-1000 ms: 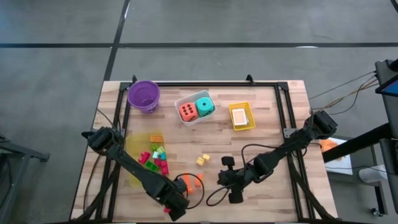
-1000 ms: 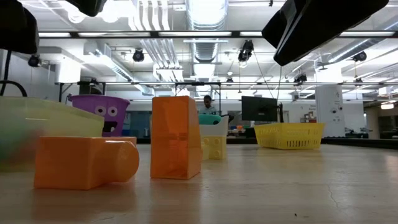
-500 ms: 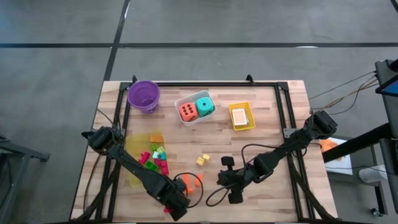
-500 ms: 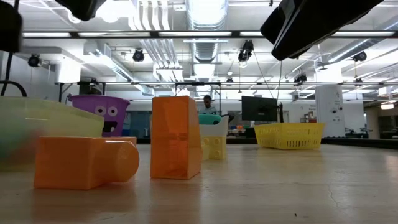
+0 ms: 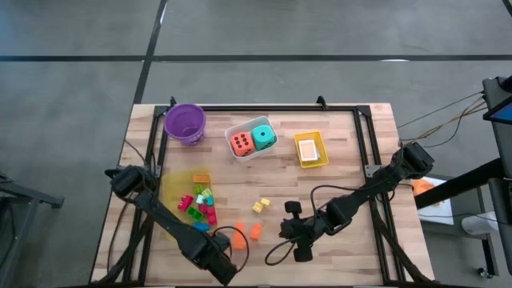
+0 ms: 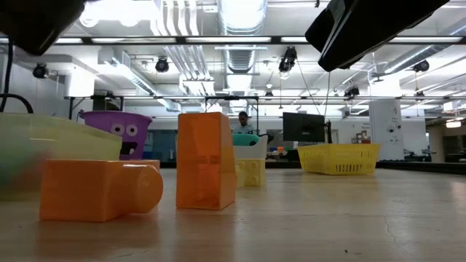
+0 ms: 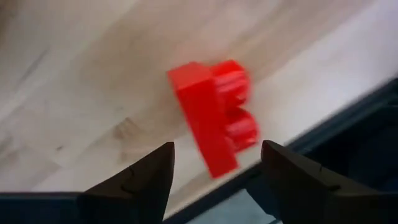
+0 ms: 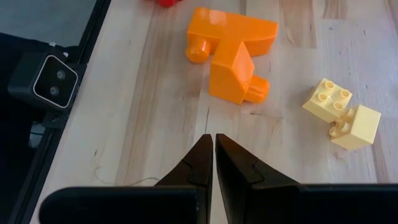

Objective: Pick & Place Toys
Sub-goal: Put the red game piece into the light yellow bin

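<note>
A red block lies on the wood near the table's front edge, its studs pointing sideways. My left gripper hangs over it, open and pointing down, one finger on either side of the block's near end with a gap to each. In the high view the gripper's own body hides the block. Two orange blocks and a pair of yellow blocks lie loose mid-table. My right gripper is shut, held above bare wood just short of the orange blocks.
A clear yellowish tray at the left holds several small blocks. Along the far side stand a purple bowl, a white tray with two dice and a yellow tray with a card. A dark frame rail runs just beyond the red block.
My left gripper has moved a little toward the table's left edge and slightly down, rolling about its own pointing line. It now stands clear of the orange blocks, which it partly covered before. The orange and yellow blocks have stayed in place.
</note>
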Robot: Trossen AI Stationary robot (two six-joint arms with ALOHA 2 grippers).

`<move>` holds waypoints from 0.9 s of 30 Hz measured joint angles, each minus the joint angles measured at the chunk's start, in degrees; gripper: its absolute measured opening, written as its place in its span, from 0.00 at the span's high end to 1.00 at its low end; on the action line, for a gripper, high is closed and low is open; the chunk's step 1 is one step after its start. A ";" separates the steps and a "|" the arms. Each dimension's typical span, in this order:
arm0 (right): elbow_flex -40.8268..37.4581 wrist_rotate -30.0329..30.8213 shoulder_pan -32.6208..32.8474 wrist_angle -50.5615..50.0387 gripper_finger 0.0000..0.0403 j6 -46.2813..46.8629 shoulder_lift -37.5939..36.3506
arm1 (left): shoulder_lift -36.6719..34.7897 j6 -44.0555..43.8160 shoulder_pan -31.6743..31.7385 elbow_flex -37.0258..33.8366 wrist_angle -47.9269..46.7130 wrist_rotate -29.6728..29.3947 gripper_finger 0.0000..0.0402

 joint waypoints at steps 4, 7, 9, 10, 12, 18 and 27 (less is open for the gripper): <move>0.00 0.00 0.01 0.17 0.95 0.00 0.00 | -0.04 -0.54 0.00 -2.22 0.44 0.15 0.43; 0.00 0.00 0.01 0.17 0.95 0.00 0.00 | -0.17 -0.50 0.00 -2.83 0.99 0.14 0.46; 0.00 0.00 0.01 0.17 0.95 -0.01 0.00 | -0.17 -0.52 0.00 -2.81 1.33 -0.26 0.48; 0.01 0.00 0.00 0.17 0.95 -0.02 0.00 | -0.17 -0.50 0.02 -2.87 1.81 -0.68 0.49; 0.01 0.00 0.00 0.15 0.95 -0.01 0.00 | -0.17 -0.51 0.00 -2.88 3.18 -2.76 0.50; 0.00 0.00 0.00 0.15 0.95 0.00 0.00 | -0.07 -0.52 0.07 -2.92 3.83 -4.75 0.50; 0.02 0.00 0.00 0.15 0.95 -0.02 0.00 | -0.04 -0.52 0.11 -2.92 3.79 -7.26 0.50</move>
